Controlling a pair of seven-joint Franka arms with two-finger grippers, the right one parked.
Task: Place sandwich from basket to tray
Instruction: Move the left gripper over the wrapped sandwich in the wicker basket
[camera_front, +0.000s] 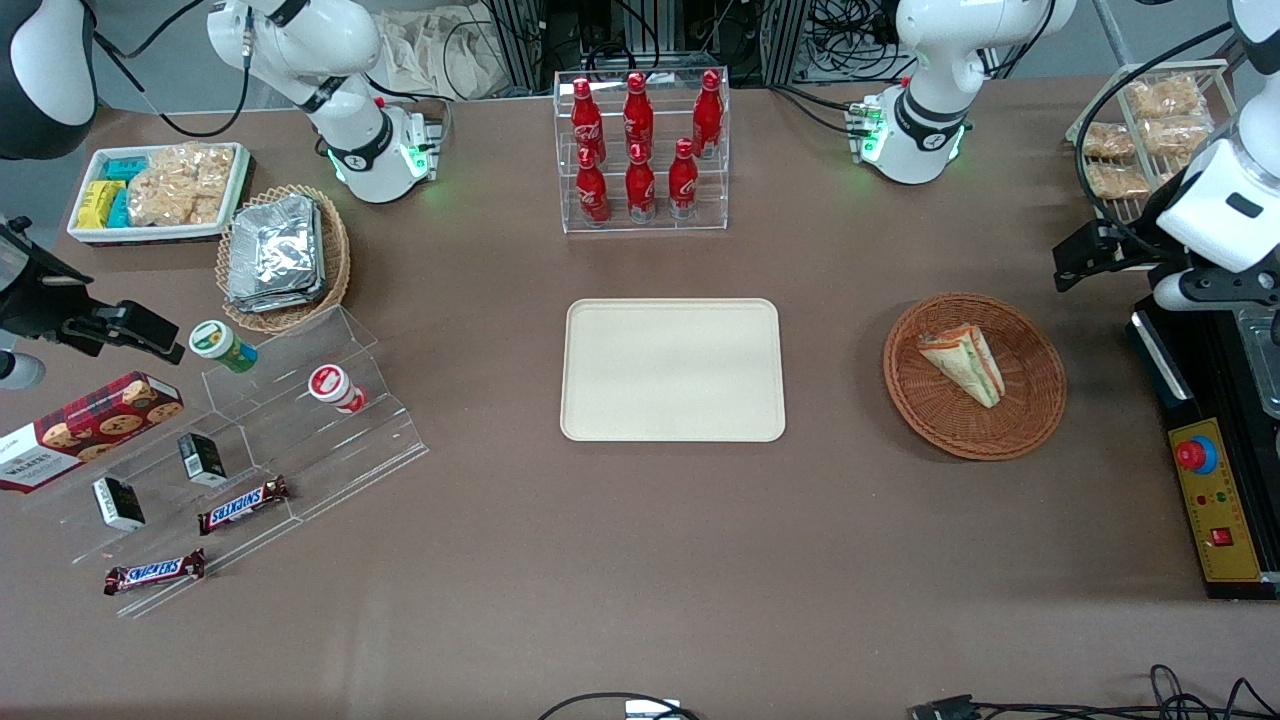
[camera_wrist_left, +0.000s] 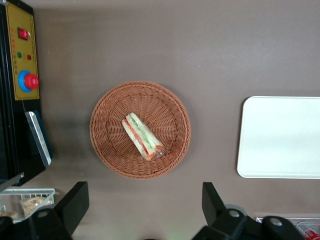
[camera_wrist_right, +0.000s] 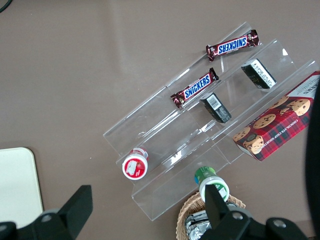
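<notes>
While the sandwich (camera_front: 963, 363) lies on its side in the round wicker basket (camera_front: 1035, 405), toward the working arm's end of the table, the left gripper (camera_wrist_left: 145, 210) hangs high above the tabletop just beside the basket's rim, with its two fingers (camera_wrist_left: 75, 202) spread wide apart and nothing between them. The cream tray (camera_front: 672, 369) sits at the middle of the table, well apart from the basket, and nothing lies on it. Judging by its look, the sandwich is light and soft: pale bread that would dent under a hard squeeze, with green, red and orange filling along one edge that could slip out if the wedge is pinched there. The safer hold seems to be across the two flat bread faces, near the thick middle of the wedge, with a gentle close. Its tapered tip looks too thin to grip reliably.
</notes>
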